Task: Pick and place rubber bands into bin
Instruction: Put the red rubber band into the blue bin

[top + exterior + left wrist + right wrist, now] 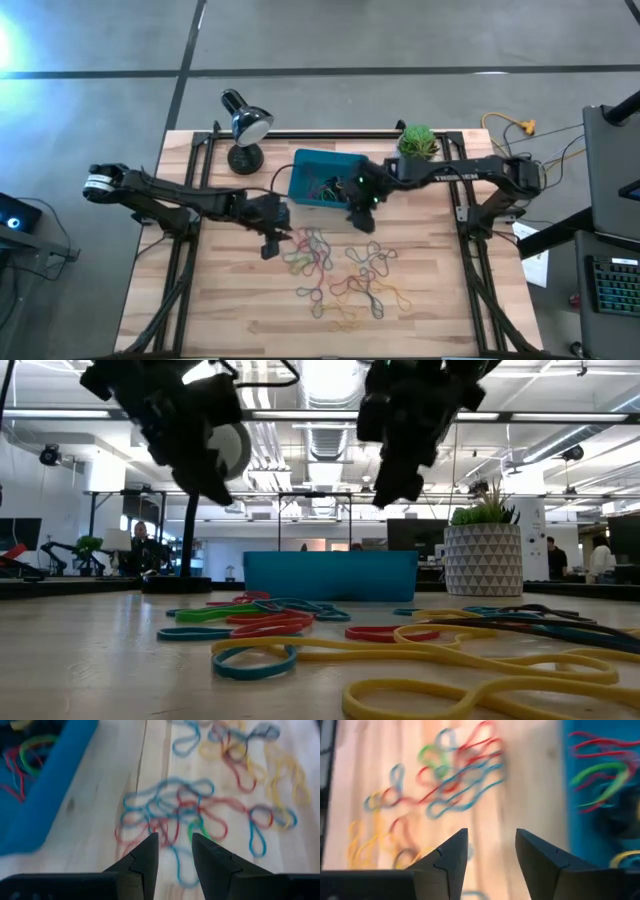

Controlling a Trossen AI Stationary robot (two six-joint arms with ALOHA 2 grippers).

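Left gripper (174, 851) parted; right gripper (491, 847) wider

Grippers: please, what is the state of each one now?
Left gripper: open, empty, above the rubber bands.
Right gripper: open, empty, beside the bin.

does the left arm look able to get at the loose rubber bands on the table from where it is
Probably yes. The left gripper hangs open well above the rubber bands, with nothing between them; the bin sits off to one side.
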